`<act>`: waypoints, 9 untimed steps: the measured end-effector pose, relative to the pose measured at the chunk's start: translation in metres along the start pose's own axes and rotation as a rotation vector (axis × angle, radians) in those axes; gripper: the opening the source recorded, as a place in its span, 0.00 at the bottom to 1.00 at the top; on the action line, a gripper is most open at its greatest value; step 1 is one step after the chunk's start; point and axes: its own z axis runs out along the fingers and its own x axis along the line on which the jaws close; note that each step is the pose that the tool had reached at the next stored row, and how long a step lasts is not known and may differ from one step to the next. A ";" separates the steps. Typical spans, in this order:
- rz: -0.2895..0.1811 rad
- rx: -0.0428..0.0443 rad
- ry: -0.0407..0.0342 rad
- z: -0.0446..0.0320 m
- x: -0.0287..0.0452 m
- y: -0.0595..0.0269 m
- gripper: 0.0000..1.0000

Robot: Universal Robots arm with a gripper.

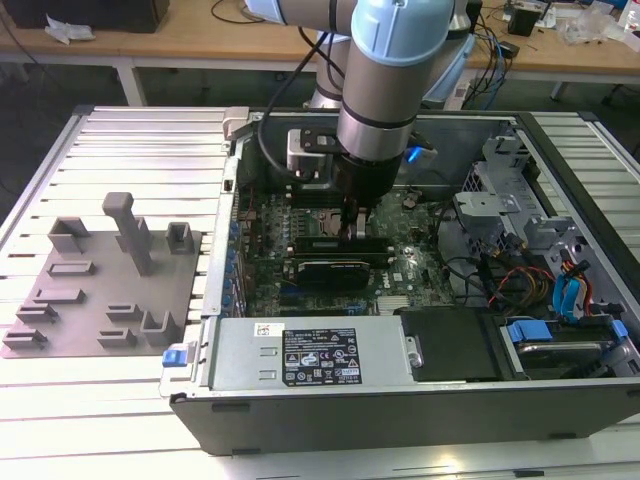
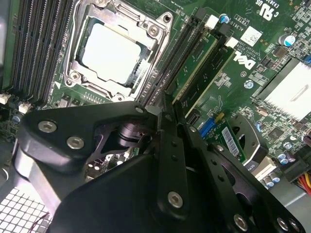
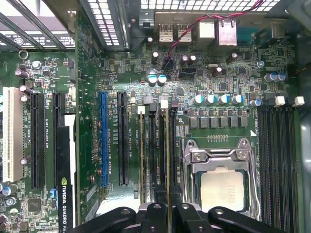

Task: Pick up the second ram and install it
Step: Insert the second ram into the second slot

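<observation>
My gripper (image 1: 358, 228) is down inside the open computer case, over the memory slots beside the CPU socket (image 3: 223, 184). In the first wrist view its black fingers (image 3: 155, 216) sit close together on the thin top edge of the second ram (image 3: 167, 160), a green stick standing upright in a black slot. The second wrist view shows the gripper (image 2: 167, 104) at one end of that stick, with the green face of the second ram (image 2: 197, 65) running away from it. Another green stick (image 3: 141, 160) stands two slots over.
A black graphics card (image 1: 335, 268) lies just in front of the gripper. Empty memory slots (image 3: 277, 160) flank the socket's other side. The power supply (image 1: 310, 355) and drive cage (image 1: 500, 200) border the board. A grey fixture plate (image 1: 100, 290) lies on the exterior view's left.
</observation>
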 end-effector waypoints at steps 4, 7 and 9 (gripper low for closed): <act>0.000 0.0000 0.0001 0.0029 0.0002 -0.0001 0.11; 0.000 0.0001 -0.0001 0.0033 0.0002 -0.0007 0.11; 0.000 0.0000 0.0000 0.0033 0.0002 -0.0008 0.11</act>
